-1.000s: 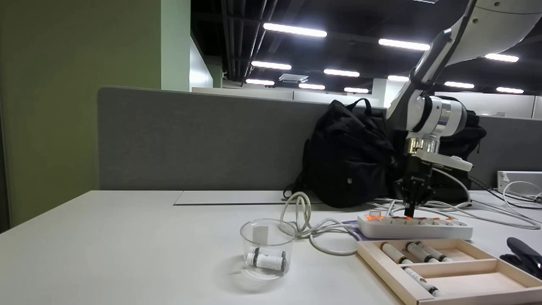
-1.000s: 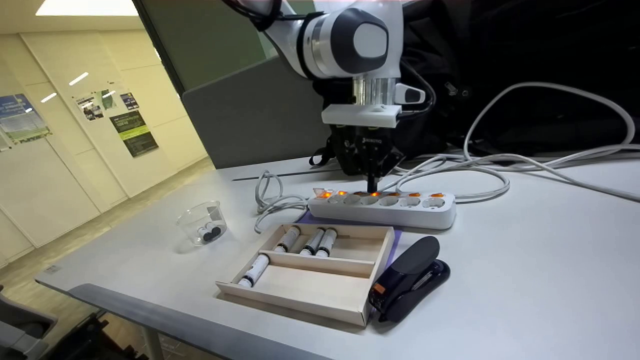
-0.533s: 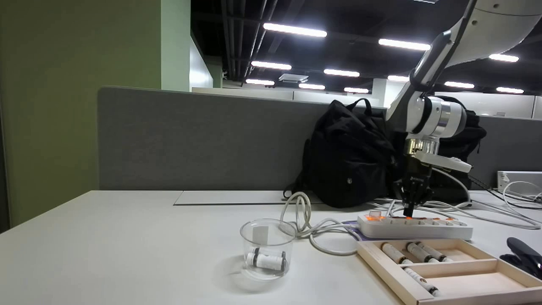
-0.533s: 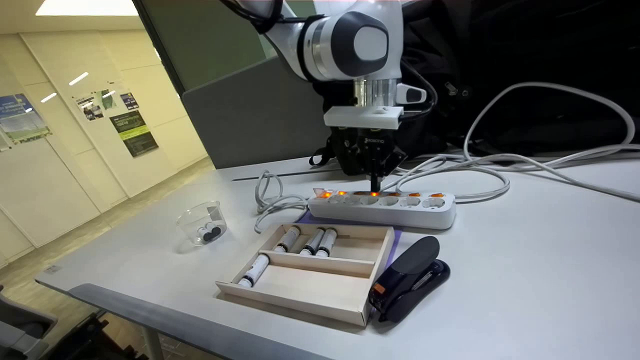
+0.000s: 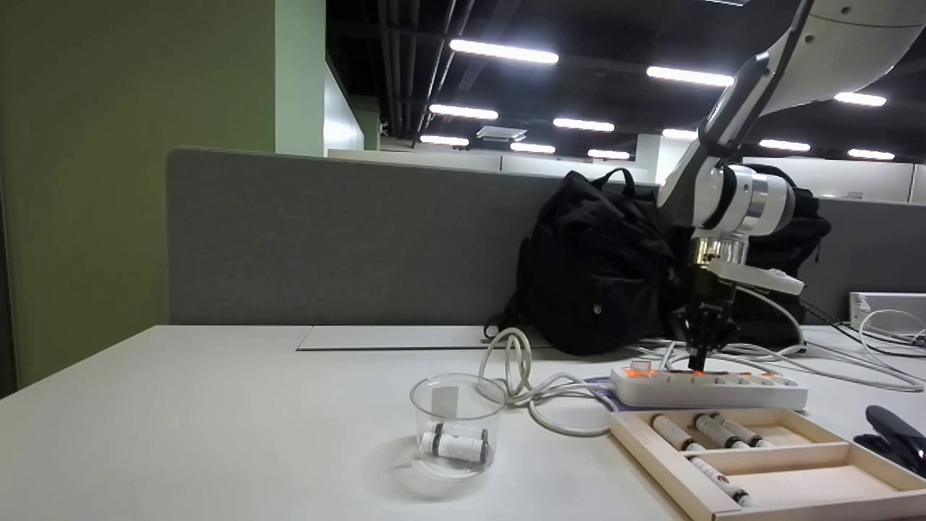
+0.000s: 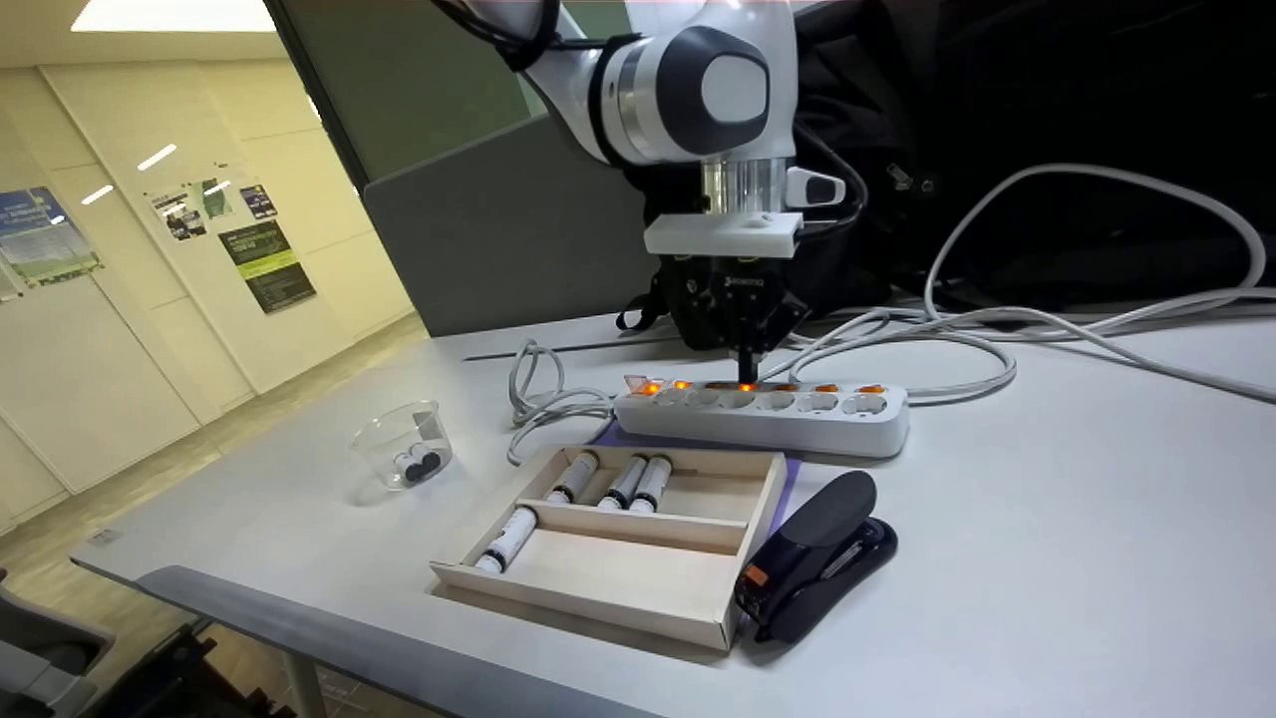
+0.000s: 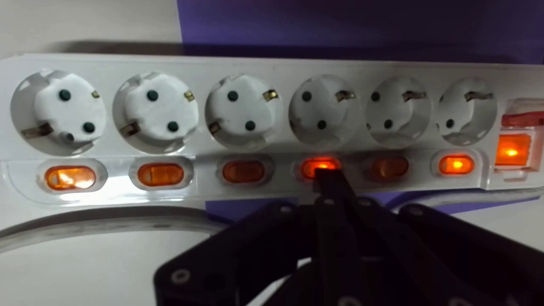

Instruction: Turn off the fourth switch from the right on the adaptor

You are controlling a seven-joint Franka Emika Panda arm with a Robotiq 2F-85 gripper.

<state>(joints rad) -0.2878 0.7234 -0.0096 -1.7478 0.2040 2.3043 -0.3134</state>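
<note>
White desk [image 6: 1047, 558], gripper [image 6: 747, 381] at a glowing switch [image 7: 316, 162]

Nearest lay a shallow wooden tray [image 6: 638, 570] split by a divider [image 6: 688, 535]: one tube [image 6: 506, 540] at the left end of the front compartment, three tubes [image 6: 653, 484] in the back one, two of them side by side. A dark stapler [image 6: 822, 514] sat just beside its right wall. Left of the tray, a clear cup [image 5: 474, 416] held two more tubes [image 5: 456, 446], both on their sides.

Just behind the tray was the power strip [image 6: 768, 431], partly on a purple sheet [image 7: 361, 25]. Its long axis ran left to right in both exterior views, sockets [image 7: 244, 112] facing up, the row of small switches [image 7: 161, 174] along the far edge and a square switch [image 7: 513, 146] at the left end.

The gripper pointed down at the glowing switch, fourth from the right as seen across the tray. Its fingers [image 7: 329, 180] were pressed together, holding nothing; whether they touched the switch could not be told. Compared with a second before, the fingertips [image 6: 747, 367] stood slightly farther right in an exterior view; the switch had glowed then too.

Behind the strip, a pale cord [image 7: 127, 224] curved over the desk. Beyond stood a black backpack [image 5: 593, 275], and past it a grey partition [image 5: 362, 246], with ceiling lights [image 5: 504, 51] farther back.
</note>
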